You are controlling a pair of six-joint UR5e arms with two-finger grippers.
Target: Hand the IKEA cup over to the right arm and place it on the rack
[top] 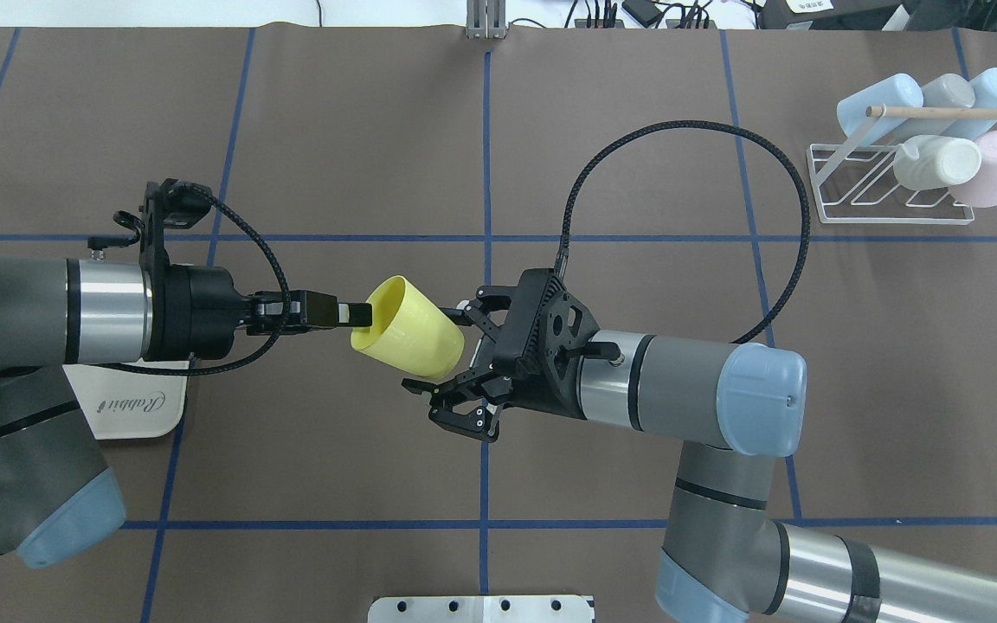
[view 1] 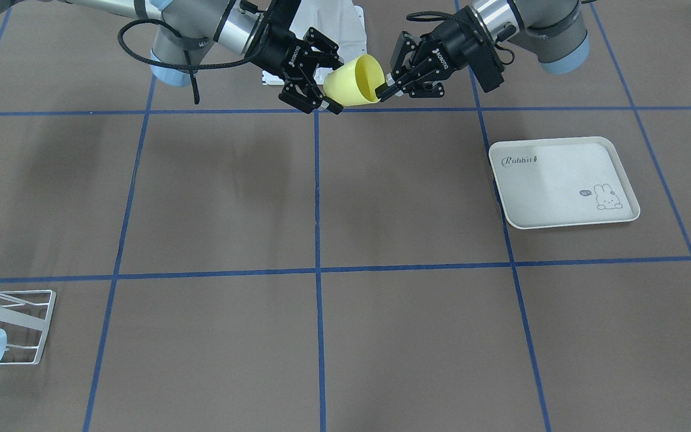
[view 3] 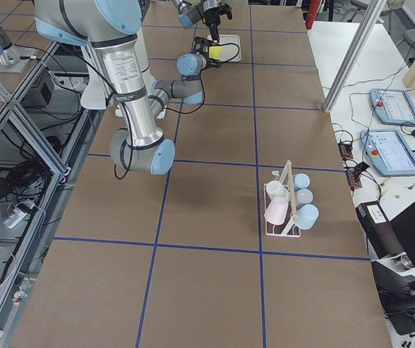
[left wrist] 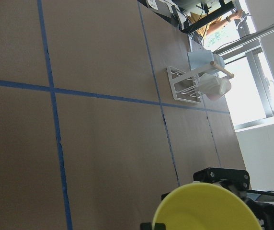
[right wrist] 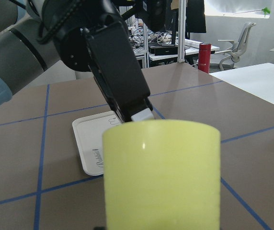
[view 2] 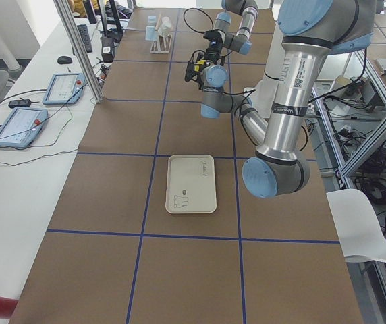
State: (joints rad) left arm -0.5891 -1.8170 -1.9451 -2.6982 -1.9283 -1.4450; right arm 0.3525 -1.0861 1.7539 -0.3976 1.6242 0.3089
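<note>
yellow plastic cup (top: 416,337) held on its side above mid-counter (top: 637,415) | left pincer (top: 362,313) pinching its rim | right pincer (top: 445,350) spread around its base, seemingly not gripping | white wire rack (top: 895,221) well apart

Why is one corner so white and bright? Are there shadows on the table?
Left wrist view: daylight through the window washes that side out to white, behind the rack. Front-facing view: soft, fuzzy-edged shadows lie on the table. Right wrist view: the yellow cup shows a tiny glint.
</note>
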